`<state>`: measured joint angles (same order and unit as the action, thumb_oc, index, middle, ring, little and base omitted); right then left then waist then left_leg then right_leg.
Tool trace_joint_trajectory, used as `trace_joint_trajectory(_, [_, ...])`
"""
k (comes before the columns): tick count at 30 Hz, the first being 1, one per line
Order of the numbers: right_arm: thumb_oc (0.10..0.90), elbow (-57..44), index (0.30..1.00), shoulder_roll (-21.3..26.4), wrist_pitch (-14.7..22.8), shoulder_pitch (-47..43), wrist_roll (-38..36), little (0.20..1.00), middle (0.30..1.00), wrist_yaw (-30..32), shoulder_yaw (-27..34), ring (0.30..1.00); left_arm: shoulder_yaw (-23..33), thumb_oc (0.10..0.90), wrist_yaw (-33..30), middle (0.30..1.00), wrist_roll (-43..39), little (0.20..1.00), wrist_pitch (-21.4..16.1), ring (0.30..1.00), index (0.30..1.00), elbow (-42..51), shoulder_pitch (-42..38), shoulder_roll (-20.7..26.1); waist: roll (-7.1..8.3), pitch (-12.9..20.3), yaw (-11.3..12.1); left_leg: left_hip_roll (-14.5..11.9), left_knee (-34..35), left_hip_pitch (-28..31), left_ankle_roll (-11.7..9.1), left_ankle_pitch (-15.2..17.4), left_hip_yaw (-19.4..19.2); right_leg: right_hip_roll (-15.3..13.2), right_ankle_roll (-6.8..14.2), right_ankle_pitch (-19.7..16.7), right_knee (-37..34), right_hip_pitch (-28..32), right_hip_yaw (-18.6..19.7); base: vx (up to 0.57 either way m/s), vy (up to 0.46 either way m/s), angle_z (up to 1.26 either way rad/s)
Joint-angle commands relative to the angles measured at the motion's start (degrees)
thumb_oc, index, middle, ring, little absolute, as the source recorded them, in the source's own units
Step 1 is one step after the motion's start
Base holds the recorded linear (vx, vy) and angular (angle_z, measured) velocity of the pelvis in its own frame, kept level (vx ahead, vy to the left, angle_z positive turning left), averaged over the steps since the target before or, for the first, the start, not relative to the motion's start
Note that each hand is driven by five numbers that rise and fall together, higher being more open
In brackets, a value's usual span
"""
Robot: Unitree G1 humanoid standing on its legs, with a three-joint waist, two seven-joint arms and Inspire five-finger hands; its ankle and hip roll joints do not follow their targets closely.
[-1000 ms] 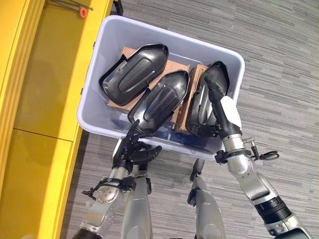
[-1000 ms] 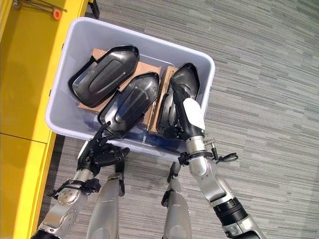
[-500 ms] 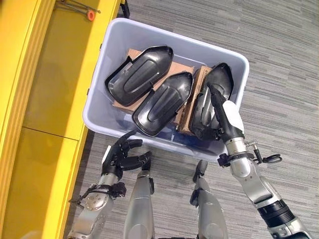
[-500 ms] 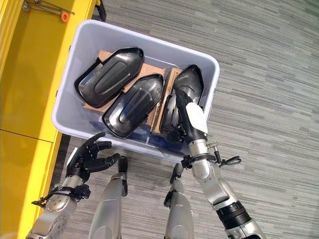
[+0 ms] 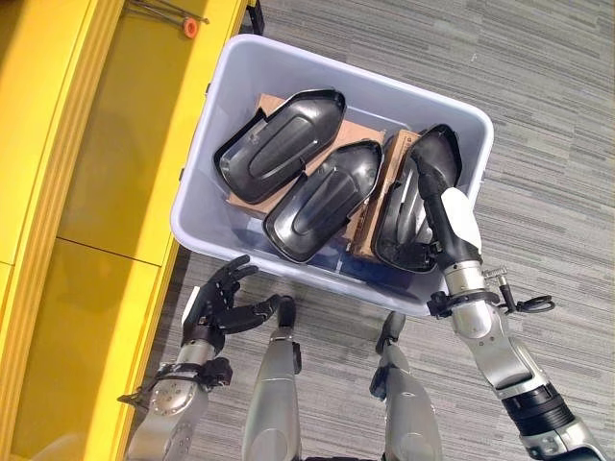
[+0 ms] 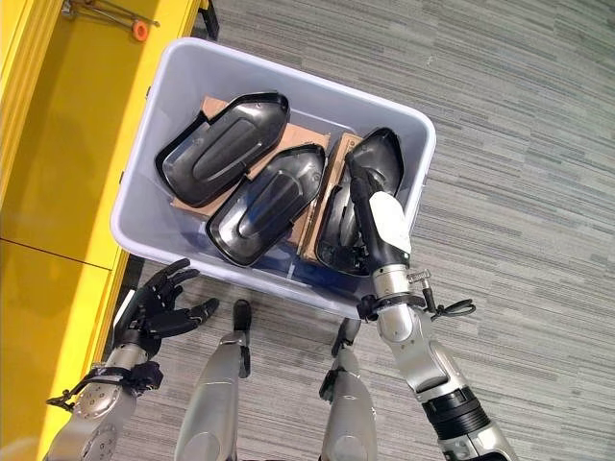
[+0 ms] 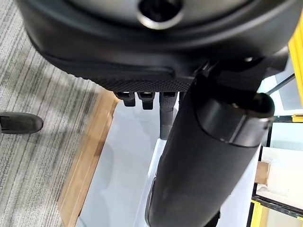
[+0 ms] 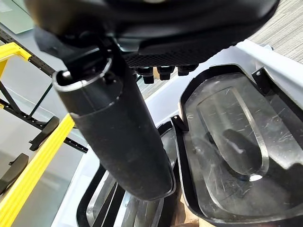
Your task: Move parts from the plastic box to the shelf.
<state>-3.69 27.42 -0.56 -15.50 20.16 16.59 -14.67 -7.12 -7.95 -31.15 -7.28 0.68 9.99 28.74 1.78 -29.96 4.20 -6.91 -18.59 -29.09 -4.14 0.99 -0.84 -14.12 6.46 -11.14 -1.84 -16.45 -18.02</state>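
A pale grey plastic box stands on the carpet with three black shell-shaped parts lying on cardboard inside. The left part and the middle part lie untouched. My right hand reaches over the near wall and rests open along the right part. In the right wrist view its thumb lies straight outside that part's rim, and the fingers reach over the hollow inside. My left hand hovers open outside the box, below its near-left corner, fingers spread and holding nothing.
A yellow shelf runs along the left side, close to the box's left wall. An orange-handled tool lies at the shelf's far end. Grey striped carpet extends to the right of the box.
My left hand has drawn back from the box's near rim and the middle part's end, moving down and left with its fingers spread. The right hand stays on the right part. The camera has shifted.
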Motion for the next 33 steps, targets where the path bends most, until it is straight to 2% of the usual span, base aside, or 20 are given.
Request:
trace_joint_trajectory(1, [0.900,-9.45,1.000,2.39,5.16,-0.30,0.56,1.000,1.000,1.13,3.74,1.000,2.82,0.900,1.25,1.000,-0.02,1.000,-2.57,1.000,1.000,5.85,4.18,4.23,-0.96,2.48,-0.05,-2.78,6.97,3.58,-0.49,-2.70,-2.67,-3.76,3.66,11.62,7.75,6.74,-2.58,0.00,0.000,0.00])
trace_joint_trajectory(16, [0.900,-11.07,1.000,3.22,5.62,2.99,0.82,1.000,1.000,-0.44,4.23,1.000,5.92,0.900,1.08,1.000,1.84,1.000,-1.52,1.000,1.000,1.15,9.28,3.56,-1.61,1.71,0.16,-2.76,6.99,3.23,-0.46,-2.87,-2.98,-3.72,3.65,11.95,7.92,6.45,-2.78,0.00,0.000,0.00])
trace_joint_trajectory(25, [0.900,-11.08,1.000,3.42,5.25,3.06,0.95,1.000,1.000,-0.10,4.07,1.000,7.03,0.900,-0.70,1.000,4.28,1.000,-0.65,1.000,1.000,-5.21,8.87,2.08,-1.84,1.12,0.26,-2.58,7.47,2.99,-0.42,-3.16,-3.21,-3.62,3.47,11.96,7.86,6.02,-2.85,0.01,-0.002,0.00])
trace_joint_trajectory(26, [0.900,-11.07,1.000,3.42,5.22,3.11,0.86,1.000,1.000,0.12,4.08,1.000,7.42,0.900,-0.97,1.000,4.20,1.000,-0.63,1.000,1.000,-6.58,8.67,1.68,-1.77,0.94,0.20,-2.77,7.28,3.34,-0.88,-1.97,-2.99,-3.46,3.83,12.79,7.92,6.28,-2.31,0.00,0.000,0.00])
trace_joint_trajectory(27, [0.900,-11.08,1.000,3.42,5.22,3.06,0.87,1.000,1.000,0.15,4.13,1.000,7.42,0.900,-0.97,1.000,4.20,1.000,-0.66,1.000,1.000,-6.58,8.60,1.69,-1.83,0.70,0.20,-2.63,7.25,2.76,-0.37,-3.11,-3.29,-3.64,3.47,11.89,7.88,5.80,-2.73,0.07,-0.020,0.00])
trace_joint_trajectory(28, [0.900,-11.09,1.000,3.40,5.21,3.06,0.83,1.000,1.000,0.15,4.07,1.000,7.47,0.900,-1.05,1.000,4.18,1.000,-0.64,1.000,1.000,-6.83,8.57,1.61,-1.76,0.84,0.16,-2.75,7.23,3.26,-0.86,-1.94,-3.02,-3.45,3.81,12.79,7.95,6.22,-2.27,0.00,0.000,0.00])
trace_joint_trajectory(33, [0.900,-11.33,1.000,3.19,5.22,2.64,0.79,1.000,1.000,0.11,3.36,1.000,6.93,0.900,-1.30,1.000,4.89,1.000,-0.62,1.000,1.000,-6.77,8.13,1.56,-1.76,0.22,-0.11,-2.62,6.78,2.49,-0.58,-1.69,-3.26,-3.50,3.79,12.67,8.34,5.25,-1.98,0.00,0.009,-0.02])
